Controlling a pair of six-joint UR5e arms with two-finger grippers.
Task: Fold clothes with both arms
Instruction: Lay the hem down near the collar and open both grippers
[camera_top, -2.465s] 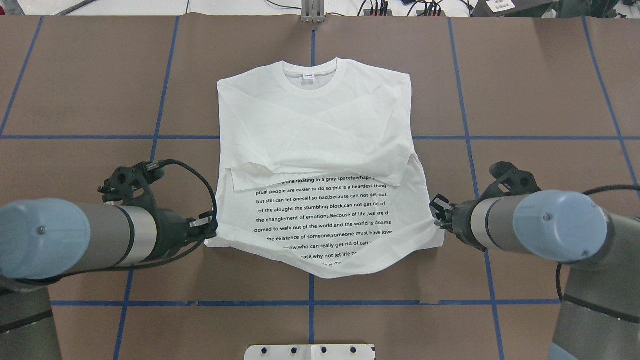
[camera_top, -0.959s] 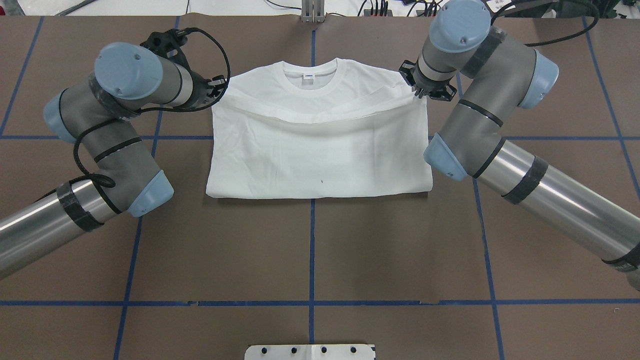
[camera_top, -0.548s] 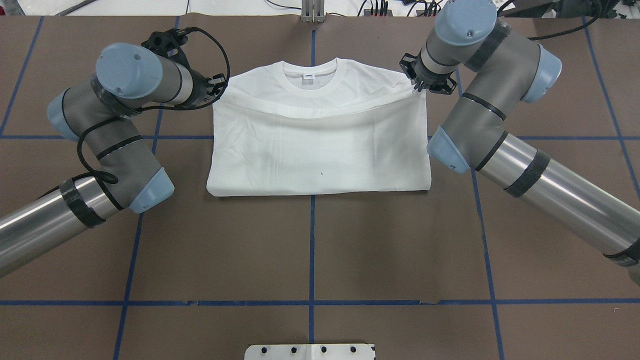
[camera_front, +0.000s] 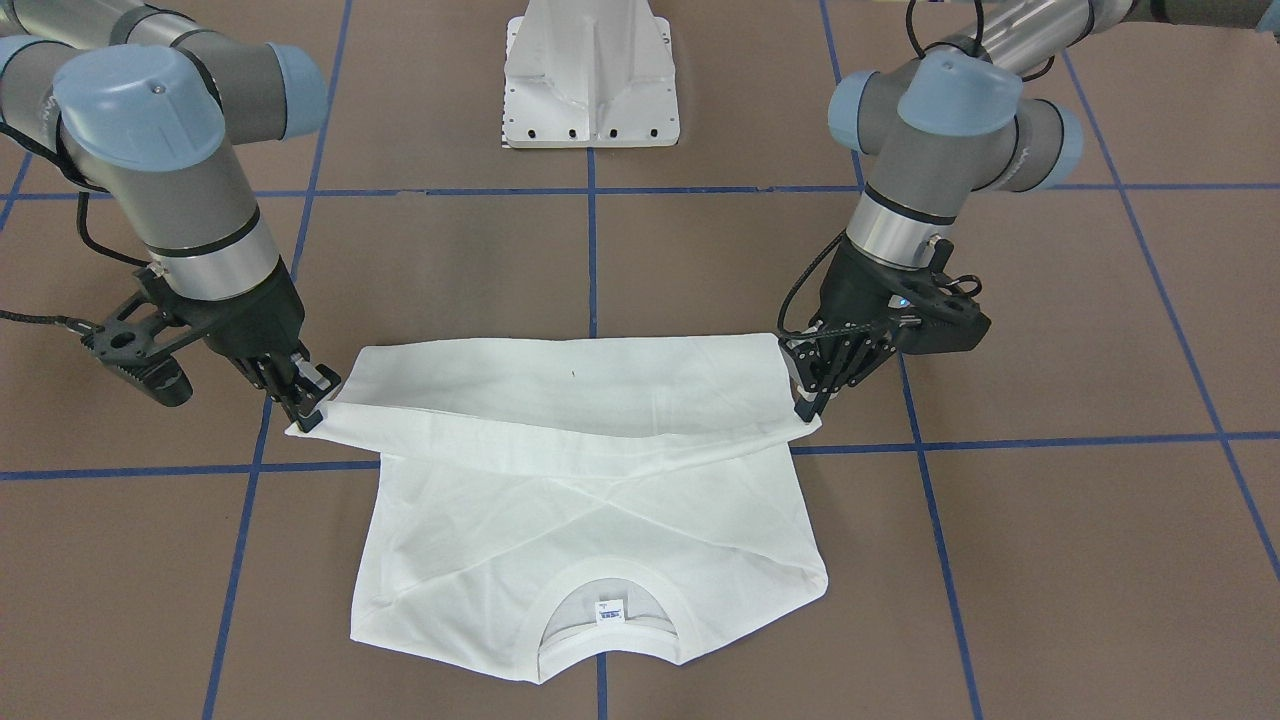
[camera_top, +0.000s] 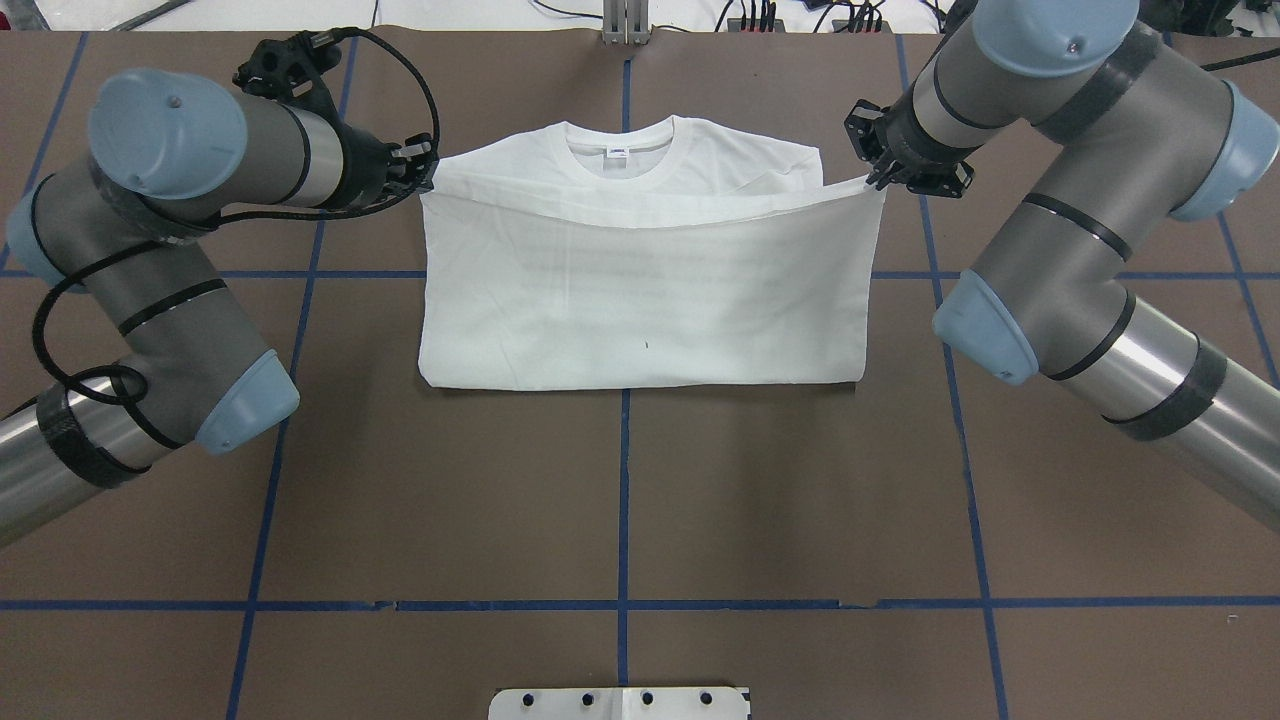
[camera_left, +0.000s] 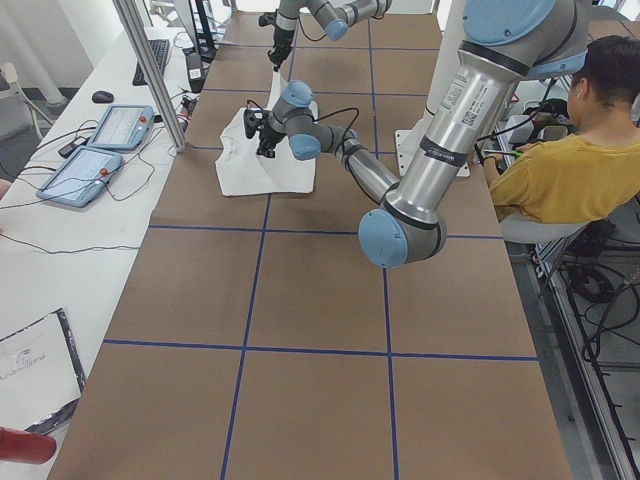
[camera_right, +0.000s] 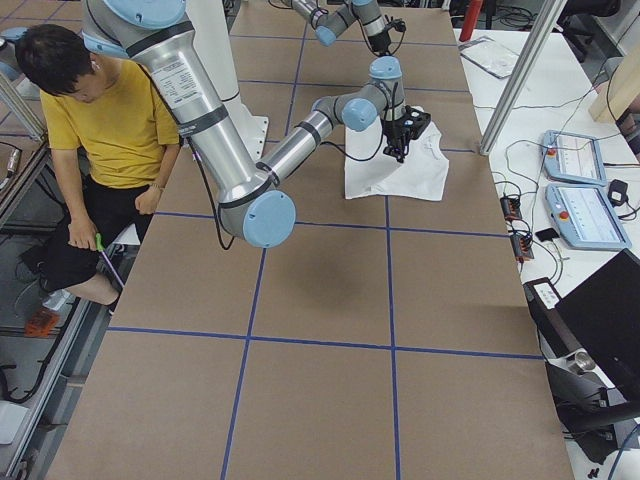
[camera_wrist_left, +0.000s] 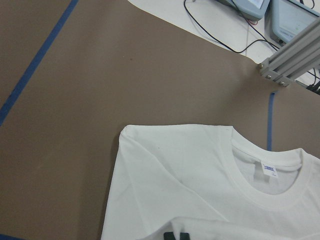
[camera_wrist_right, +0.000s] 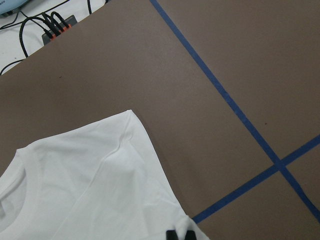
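The white long-sleeved T-shirt (camera_top: 640, 290) is lying in the middle of the far half of the table, with its ribbed round collar (camera_top: 625, 185) pointing away from the robot and its small neck label (camera_top: 619, 153) showing inside the collar. Its lower half is being turned over the upper half, so the fold line is lying nearest to the robot and the plain white side is facing up, with one tiny dark speck (camera_top: 646, 346) on it. The free edge is hanging in the air just below the collar and is sagging a little in the middle. The black left gripper (camera_top: 425, 172) is pinching one corner of this edge with its fingers pressed together, and the black right gripper (camera_top: 880, 175) is clenching the other corner in the same way. The sleeves are lying crossed under the raised edge. The flat brown table covering (camera_top: 620, 500) is carrying a grid of blue tape lines (camera_top: 622, 480). The white metal pedestal (camera_front: 592, 75) is standing at the robot's side of the table. Along the far side a white bench (camera_left: 60, 250) is holding two grey tablet-like control units (camera_left: 100, 145) and cables. A person in a yellow shirt (camera_right: 110, 110) is sitting beside the robot.
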